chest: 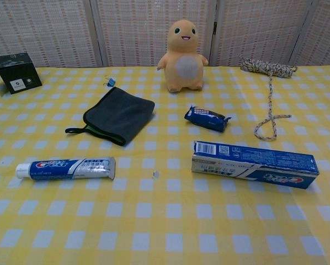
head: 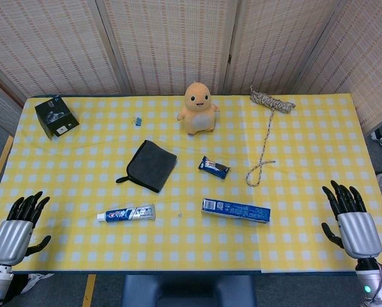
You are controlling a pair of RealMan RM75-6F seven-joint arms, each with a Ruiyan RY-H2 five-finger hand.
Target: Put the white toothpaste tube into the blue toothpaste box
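Observation:
The white toothpaste tube (head: 126, 214) (chest: 65, 168) lies flat on the yellow checked tablecloth, cap pointing left, front left of centre. The blue toothpaste box (head: 236, 210) (chest: 254, 164) lies flat to its right, a gap of bare cloth between them. My left hand (head: 17, 229) is raised above the front left table edge, fingers apart, holding nothing. My right hand (head: 352, 220) is at the front right edge, fingers spread and empty. Both hands are far from the tube and box. Neither hand shows in the chest view.
A dark grey cloth pouch (head: 151, 165) lies behind the tube. A small blue snack packet (head: 214, 167) sits behind the box. An orange plush toy (head: 198, 107), a black box (head: 56, 116), a small blue clip (head: 138, 121) and a coiled rope (head: 267, 121) are further back.

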